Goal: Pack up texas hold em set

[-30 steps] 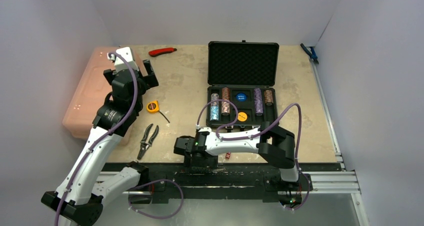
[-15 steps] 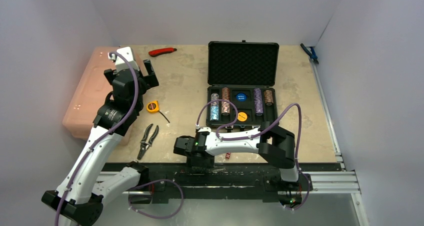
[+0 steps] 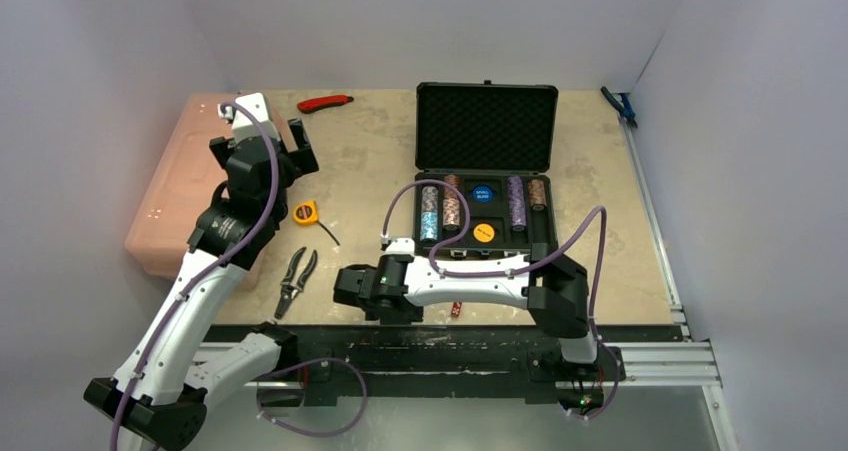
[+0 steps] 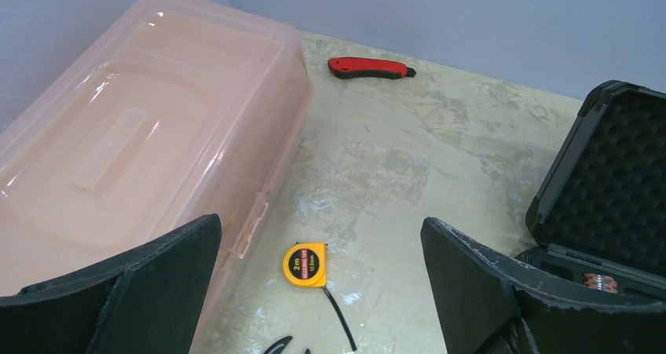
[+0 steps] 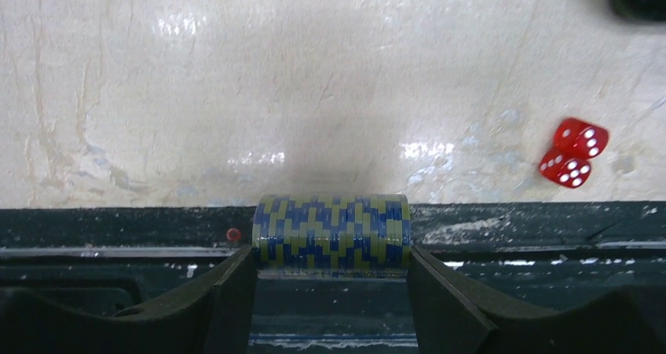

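The black briefcase lies open at the back of the table, foam lid upright; its edge shows in the left wrist view. In its tray lie speckled chip stacks, a blue disc and a yellow disc. My right gripper is shut on a blue-and-yellow chip stack, one finger on each end, over the table's near edge. Two red dice lie to its right on the table. My left gripper hangs open and holds nothing, above the table's left side.
A translucent pink box fills the left edge. A yellow tape measure, pliers and a red utility knife lie on the left half. A blue tool sits at the far right corner. A black rail runs along the near edge.
The right arm's wrist has shifted a little left and away from the near rail. The left arm has not moved.
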Motion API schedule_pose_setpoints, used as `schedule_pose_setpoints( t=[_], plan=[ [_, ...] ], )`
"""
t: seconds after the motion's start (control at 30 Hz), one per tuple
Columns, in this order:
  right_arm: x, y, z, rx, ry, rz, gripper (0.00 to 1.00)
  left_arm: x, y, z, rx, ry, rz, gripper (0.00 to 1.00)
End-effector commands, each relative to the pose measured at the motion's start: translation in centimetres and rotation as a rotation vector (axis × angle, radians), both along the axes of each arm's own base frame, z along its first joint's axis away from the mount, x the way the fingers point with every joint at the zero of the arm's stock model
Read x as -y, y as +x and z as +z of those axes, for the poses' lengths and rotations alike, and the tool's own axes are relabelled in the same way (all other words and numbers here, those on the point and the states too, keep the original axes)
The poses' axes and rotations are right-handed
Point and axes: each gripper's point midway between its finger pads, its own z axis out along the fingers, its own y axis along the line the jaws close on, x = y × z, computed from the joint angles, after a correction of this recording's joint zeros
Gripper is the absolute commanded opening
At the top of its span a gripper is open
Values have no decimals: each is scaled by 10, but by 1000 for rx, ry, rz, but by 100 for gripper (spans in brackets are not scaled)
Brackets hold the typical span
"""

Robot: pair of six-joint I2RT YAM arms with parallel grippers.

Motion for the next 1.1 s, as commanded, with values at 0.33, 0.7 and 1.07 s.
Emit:
schedule_pose_setpoints(
  t=[0.33, 0.7, 1.07],
  plan=[
    [20, 76, 16, 189, 35, 1, 52, -1, 4, 2, 10, 10, 1, 99],
    [31, 96, 1, 195, 28, 14, 85, 0, 5, 1, 6, 11, 0, 99],
    [43, 104, -12, 145, -31, -17, 89, 0, 5, 0, 4, 13, 1, 99]
  ],
)
